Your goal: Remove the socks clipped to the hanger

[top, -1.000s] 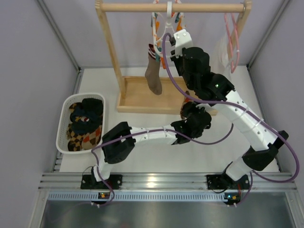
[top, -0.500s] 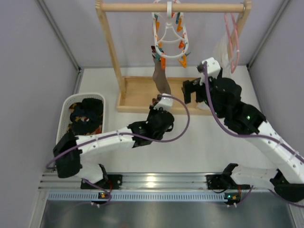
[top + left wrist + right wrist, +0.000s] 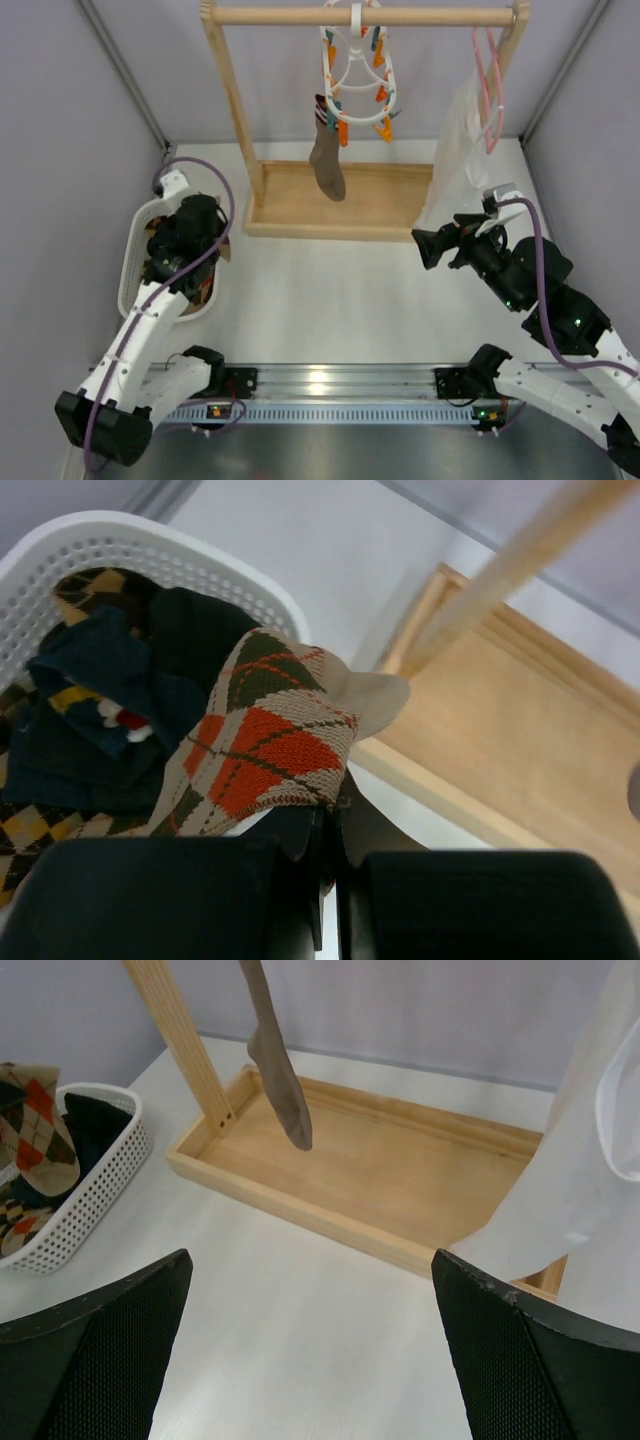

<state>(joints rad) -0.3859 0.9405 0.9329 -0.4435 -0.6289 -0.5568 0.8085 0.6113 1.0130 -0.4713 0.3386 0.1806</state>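
1. Socks: one plain brown sock hangs toe-down from a clip on the left side of the hanger, in the upper middle of the top view. Its toe is above the wooden tray at the foot of the rack.
2. The hanger is a white ring frame with orange and teal clips. It hooks over the wooden rail along the top edge of that view. No other sock shows on its clips.
3. An argyle sock in cream, orange and brown fills the centre of the left wrist view. The left gripper pinches its lower end, with the fingers closed to a thin slit on the fabric.
4. That sock is held over the white basket at the left side of the top view. The left arm reaches up to it from the lower left corner.
5. Inside the basket lie dark navy socks, with more argyle ones at the lower left of the wrist view.
6. The right gripper stands wide apart and holds nothing, its two black fingers at the lower corners of the right wrist view. In the top view it sits right of centre, over the white table, and points left, well apart from the hanger.
7. A white see-through garment hangs on a pink hanger at the right end of the rail, just above the right gripper in the top view.
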